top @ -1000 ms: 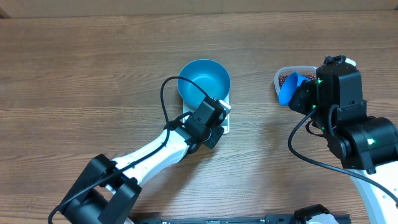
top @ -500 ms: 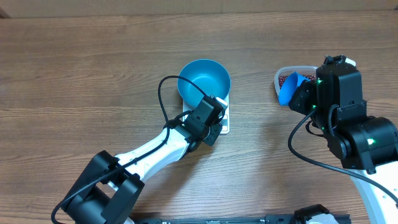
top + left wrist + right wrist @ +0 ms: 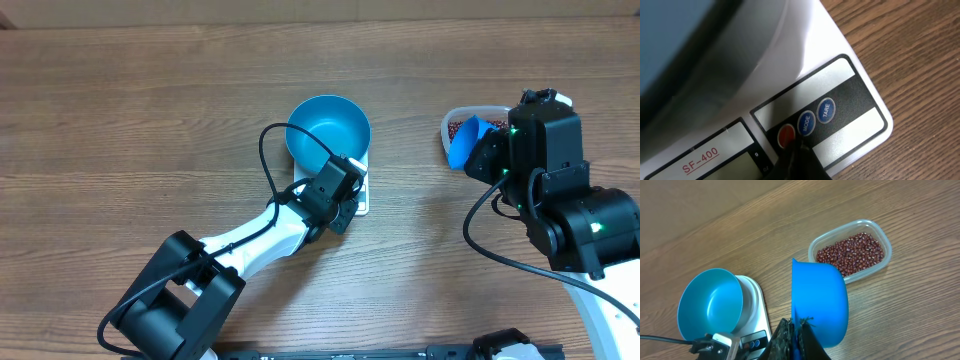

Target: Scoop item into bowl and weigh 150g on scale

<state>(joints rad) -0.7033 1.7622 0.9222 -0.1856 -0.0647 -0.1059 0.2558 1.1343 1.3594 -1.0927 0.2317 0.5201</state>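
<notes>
The left fingers (image 3: pixel 796 164) are closed to a single dark tip with nothing held, and that tip rests on the front panel of the scale (image 3: pixel 852 75), at the lower edge between the red button (image 3: pixel 786 135) and the MODE button (image 3: pixel 805 123). The TARE button (image 3: pixel 826 110) lies one step further right along the same row, so any press from here turns on a very small sideways shift. The row runs slantwise in the left wrist view, parallel to the scale's front edge

The bowl (image 3: pixel 328 130) stands on the scale near the middle of the desk (image 3: pixel 120 120), bright blue, deep and round, with no beans in it

The right fingers (image 3: pixel 796 341) are clamped on the handle of the blue scoop (image 3: pixel 820 300), which shows no load. The beans (image 3: pixel 852 252) lie just beyond its far right side, a loose maroon layer of tiny ovals in the clear tub (image 3: pixel 888 255) at the right of the desk, well apart from the bowl. The right arm is plainly the nearer one to them; I judge the weighing has barely begun
</notes>
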